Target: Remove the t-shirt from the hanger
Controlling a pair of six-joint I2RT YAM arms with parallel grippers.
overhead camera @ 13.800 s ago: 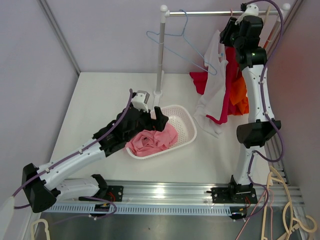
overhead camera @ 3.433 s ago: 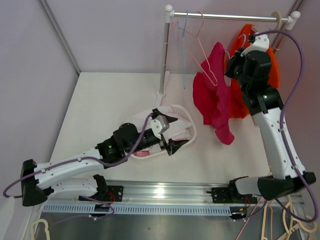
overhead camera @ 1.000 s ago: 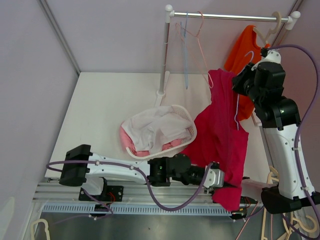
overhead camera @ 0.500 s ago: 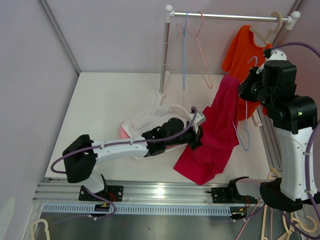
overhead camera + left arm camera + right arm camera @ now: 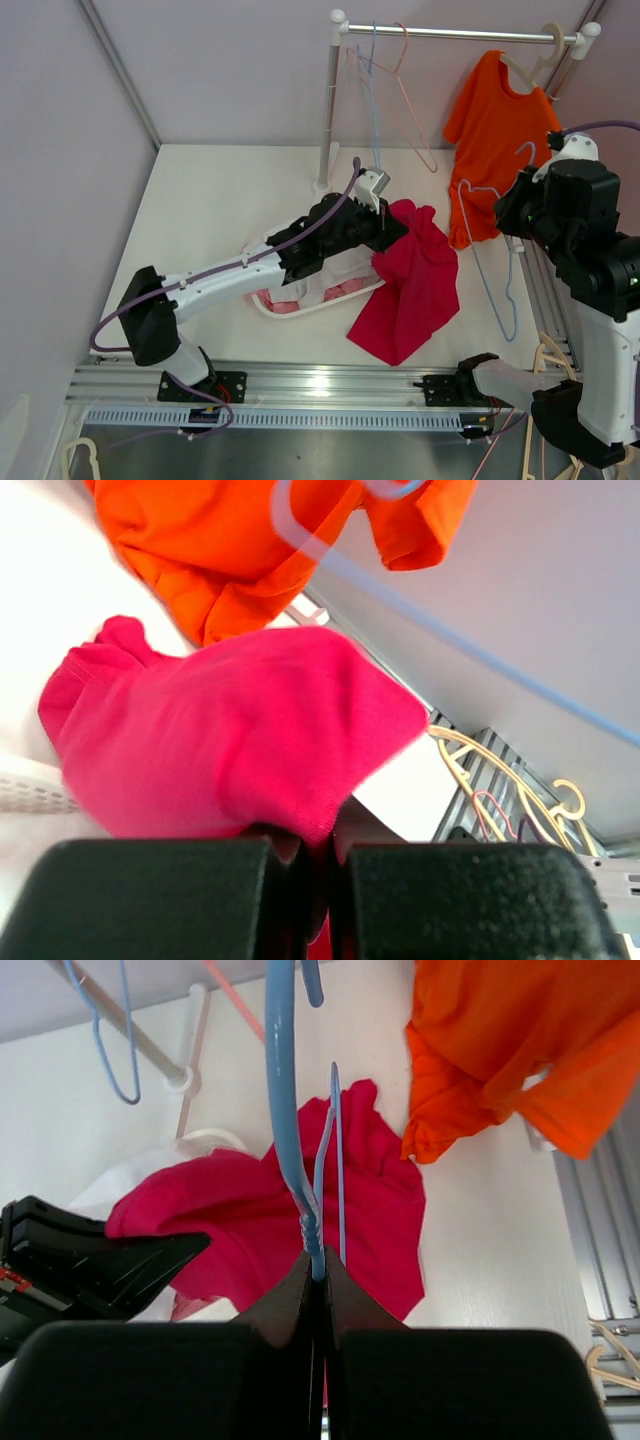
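A moment ago the pink t-shirt (image 5: 415, 290) was stretched between my two arms. Now it hangs only from my left gripper (image 5: 392, 222), and the blue hanger (image 5: 490, 280) in my right gripper (image 5: 524, 180) is bare. I judge the removal itself as done; what remains is to lay the shirt down, probably in the basket (image 5: 300, 310).

My left gripper is closed on a fold of the shirt, just beside the right end of the basket. The lower part of the shirt lies on the table. My right gripper is clamped on the twisted neck of the hanger, to the right of the shirt and apart from it.

The shirt is a soft, limp knit with a stitched hem, and it falls in loose folds. The hanger is thin, light blue wire. The basket is an oval of white perforated plastic with pale clothes inside.
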